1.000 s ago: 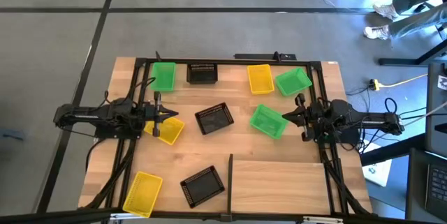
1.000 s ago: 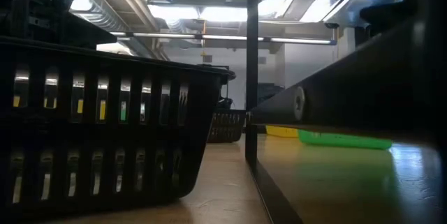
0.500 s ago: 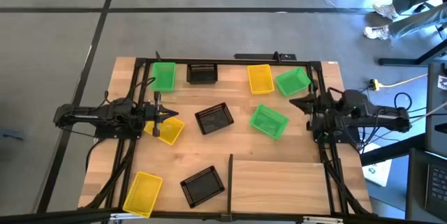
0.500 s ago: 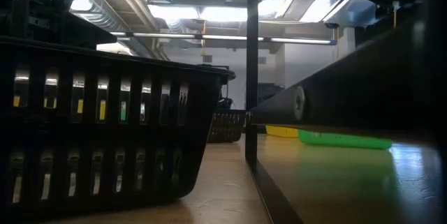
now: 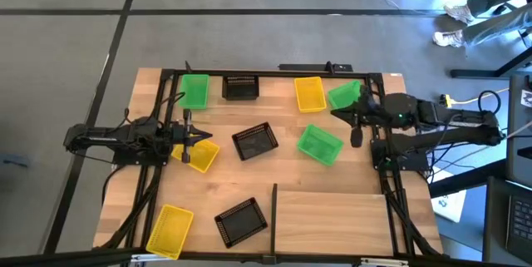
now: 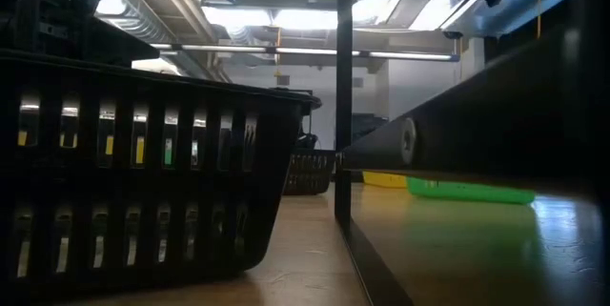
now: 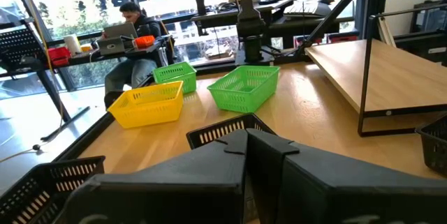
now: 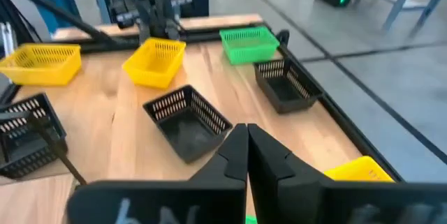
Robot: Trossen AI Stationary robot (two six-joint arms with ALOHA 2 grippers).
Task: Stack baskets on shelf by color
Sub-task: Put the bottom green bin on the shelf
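Observation:
Nine baskets lie scattered on the planked table. At the far edge are a green basket [image 5: 195, 91], a black one [image 5: 241, 88], a yellow one [image 5: 309, 94] and a green one [image 5: 345, 95]. In the middle are a black [image 5: 254, 140], a green [image 5: 319, 144] and a yellow basket [image 5: 199, 155]. At the near left are a yellow [image 5: 169, 229] and a black basket [image 5: 241, 220]. The pale shelf [image 5: 331, 217] is at the near right. My left gripper [image 5: 206, 138] is shut, level above the middle yellow basket. My right gripper [image 5: 339, 114] is shut, raised beside the far green basket.
A black frame [image 5: 274, 73] runs around the table's edges, and a black upright bar [image 5: 273, 205] stands at the shelf's left edge. In the low view a black basket [image 6: 143, 173] fills the near left. A person's legs [image 5: 490, 9] show beyond the table's far right.
My right gripper has risen from its resting place at the table's right edge. It has gone toward the far edge and tipped to slant down over the table. The baskets have stayed where they were.

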